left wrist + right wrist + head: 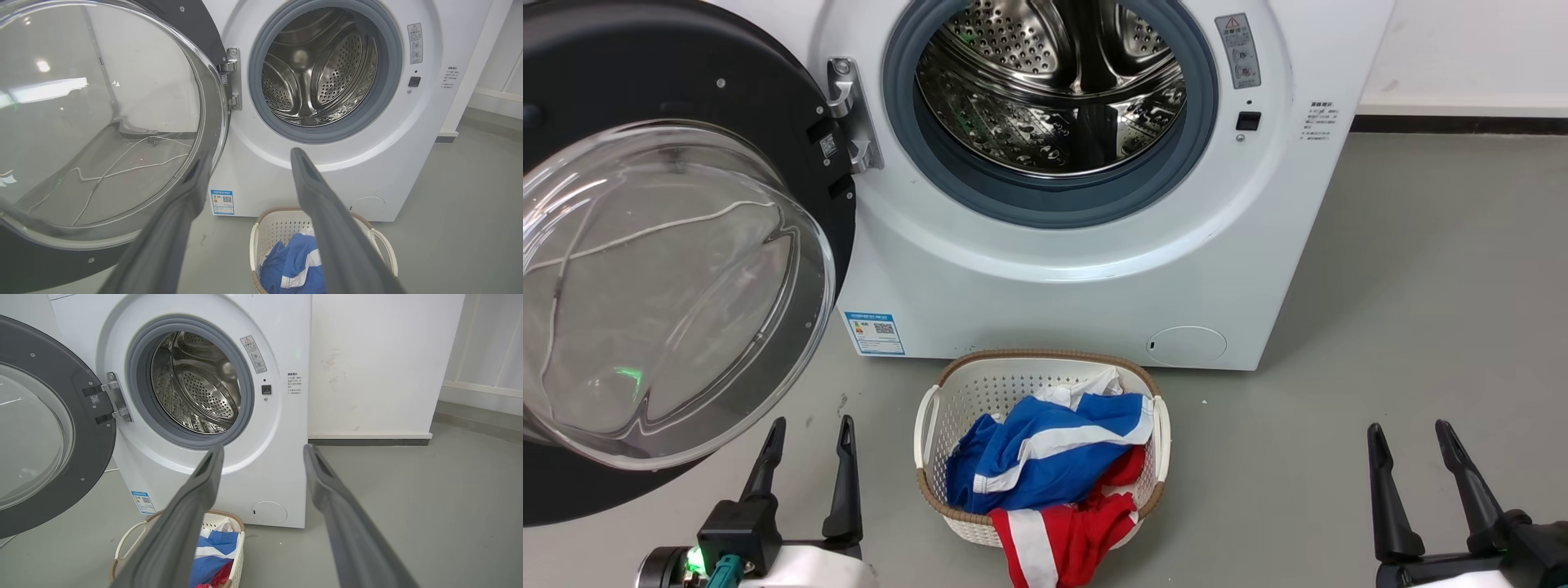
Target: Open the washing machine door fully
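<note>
The white washing machine (1054, 286) (367, 171) (269, 465) stands ahead with its steel drum exposed. Its door (670, 286) (102, 122) (49, 433), a black disc with a clear bulging glass bowl, is swung wide out to the left on its hinge. My left gripper (810, 426) (249, 153) is open at the lower left, just below and right of the door's lower rim, apart from it. My right gripper (1411, 429) (263, 448) is open at the lower right, over bare floor, holding nothing.
A white laundry basket (931, 416) (269, 228) (130, 539) with blue, white and red clothes sits on the grey floor in front of the machine, between my grippers. A white wall (380, 363) runs right of the machine. A white cable lies on the floor behind the door glass.
</note>
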You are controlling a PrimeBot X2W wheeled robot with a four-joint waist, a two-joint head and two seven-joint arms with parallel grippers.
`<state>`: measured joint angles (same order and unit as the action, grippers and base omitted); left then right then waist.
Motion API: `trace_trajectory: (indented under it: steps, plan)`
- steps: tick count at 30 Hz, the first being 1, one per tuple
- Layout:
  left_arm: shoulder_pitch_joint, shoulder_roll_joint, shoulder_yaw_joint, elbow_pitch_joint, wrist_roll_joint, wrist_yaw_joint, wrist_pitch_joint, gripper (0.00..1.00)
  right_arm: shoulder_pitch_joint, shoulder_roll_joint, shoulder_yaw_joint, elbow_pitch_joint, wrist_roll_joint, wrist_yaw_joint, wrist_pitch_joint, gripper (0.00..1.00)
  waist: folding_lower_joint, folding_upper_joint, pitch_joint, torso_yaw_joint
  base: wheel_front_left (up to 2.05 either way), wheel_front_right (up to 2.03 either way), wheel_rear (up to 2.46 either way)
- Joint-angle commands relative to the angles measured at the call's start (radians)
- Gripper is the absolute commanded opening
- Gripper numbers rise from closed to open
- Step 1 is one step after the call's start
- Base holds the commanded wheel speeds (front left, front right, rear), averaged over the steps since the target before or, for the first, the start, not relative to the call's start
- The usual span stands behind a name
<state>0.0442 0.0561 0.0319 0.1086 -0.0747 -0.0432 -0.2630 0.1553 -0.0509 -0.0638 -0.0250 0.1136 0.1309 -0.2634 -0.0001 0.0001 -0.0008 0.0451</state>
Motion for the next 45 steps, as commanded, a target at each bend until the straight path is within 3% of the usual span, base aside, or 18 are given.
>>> trace_trajectory:
  steps: [1, 5, 6, 11, 31, 45]
  plan:
    - [0.009, -0.001, 0.002, 0.001, 0.001, 0.001, -0.003, 1.00, 0.010, 0.002, 0.001, 0.002, 0.002, 0.000, -0.002, 1.00, 0.0001, -0.0001, 0.000, 0.000, 0.00, 0.00, 0.00]
    - [0.007, -0.002, 0.005, 0.000, 0.017, 0.013, -0.003, 1.00, 0.005, 0.002, 0.001, 0.006, 0.006, 0.000, -0.002, 1.00, 0.0001, -0.0001, -0.003, 0.001, 0.00, 0.00, 0.00]
    - [0.000, -0.002, 0.004, 0.004, 0.014, 0.010, 0.000, 0.00, 0.000, 0.000, 0.001, 0.006, 0.002, 0.000, 0.000, 0.00, 0.0001, -0.0001, -0.003, 0.001, 0.00, 0.00, 0.00]
    - [0.021, -0.008, 0.004, 0.054, 0.006, 0.008, 0.008, 0.00, 0.010, 0.000, 0.003, 0.052, 0.006, 0.000, 0.002, 0.00, 0.0001, -0.0001, -0.004, 0.000, 0.00, 0.00, 0.00]
    - [-0.029, -0.007, 0.027, 0.076, -0.408, -0.018, 0.108, 0.00, -0.065, -0.021, 0.016, 0.107, 0.430, 0.000, 0.081, 0.00, 0.0001, -0.0001, -0.002, -0.007, 0.00, 0.00, 0.00]
    - [-0.056, -0.006, 0.037, 0.087, -0.634, -0.032, 0.162, 0.00, -0.106, -0.028, 0.017, 0.138, 0.655, 0.000, 0.128, 0.00, 0.0001, -0.0001, -0.001, -0.012, 0.00, 0.00, 0.00]
